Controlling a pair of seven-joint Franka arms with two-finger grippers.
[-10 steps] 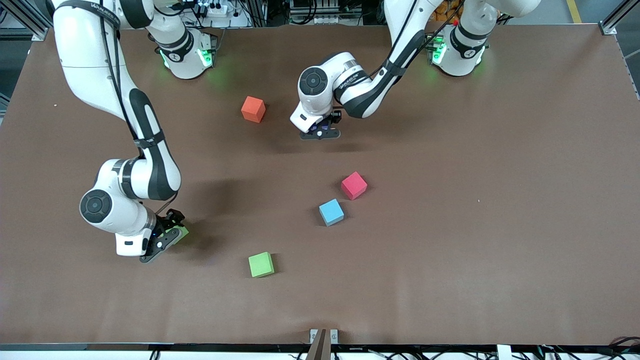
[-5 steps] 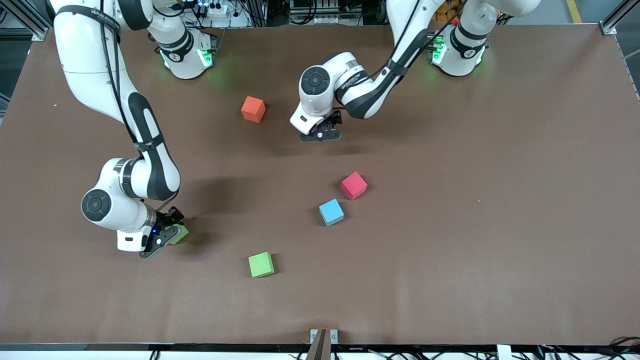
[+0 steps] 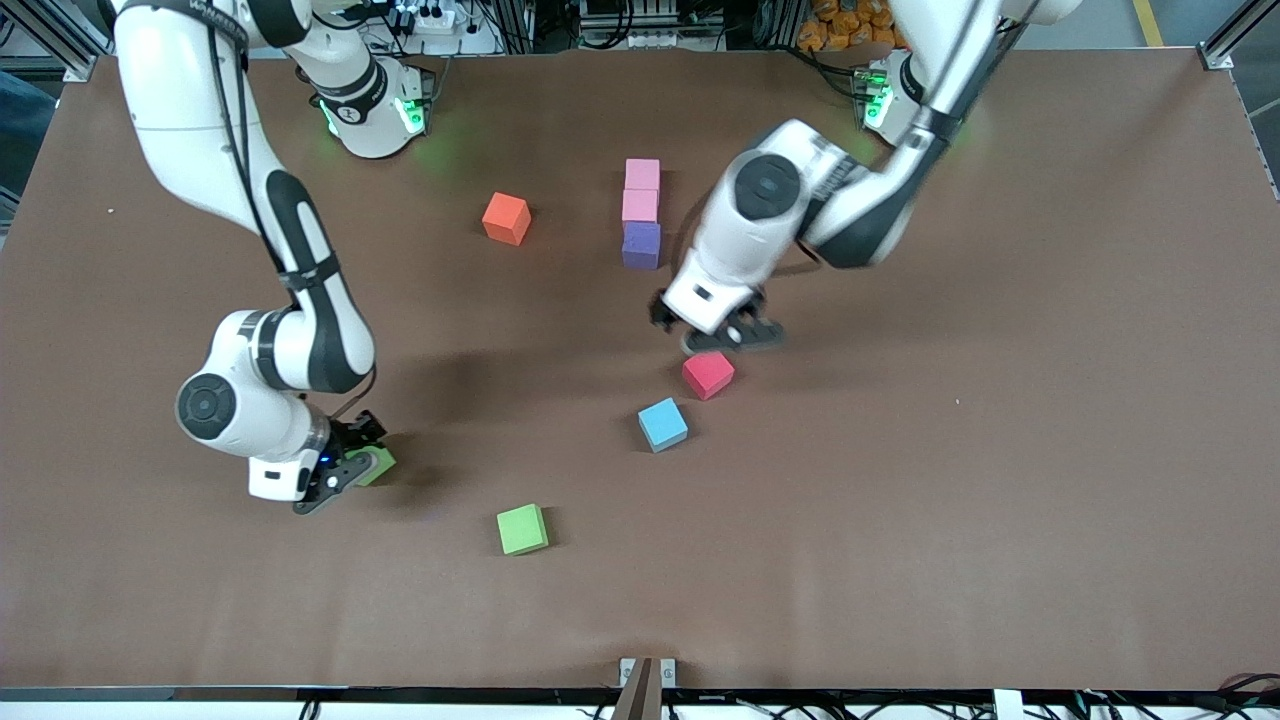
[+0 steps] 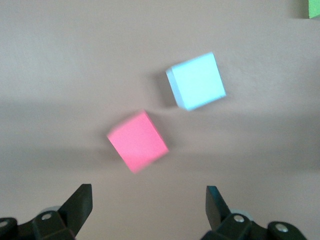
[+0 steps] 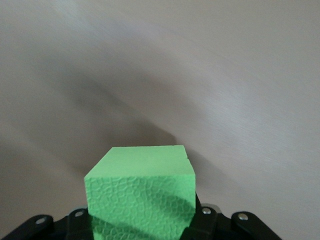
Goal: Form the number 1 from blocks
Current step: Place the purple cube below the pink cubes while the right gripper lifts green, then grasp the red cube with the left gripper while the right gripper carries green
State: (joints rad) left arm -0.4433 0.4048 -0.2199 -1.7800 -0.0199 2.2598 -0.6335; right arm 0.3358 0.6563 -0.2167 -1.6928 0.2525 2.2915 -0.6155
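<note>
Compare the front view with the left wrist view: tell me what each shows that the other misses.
Front view only: two pink blocks and a purple block in a line, the orange block, and the right gripper shut on a green block.

Left wrist view only: nothing.

Both: the red block, the blue block and the free green block.
</note>
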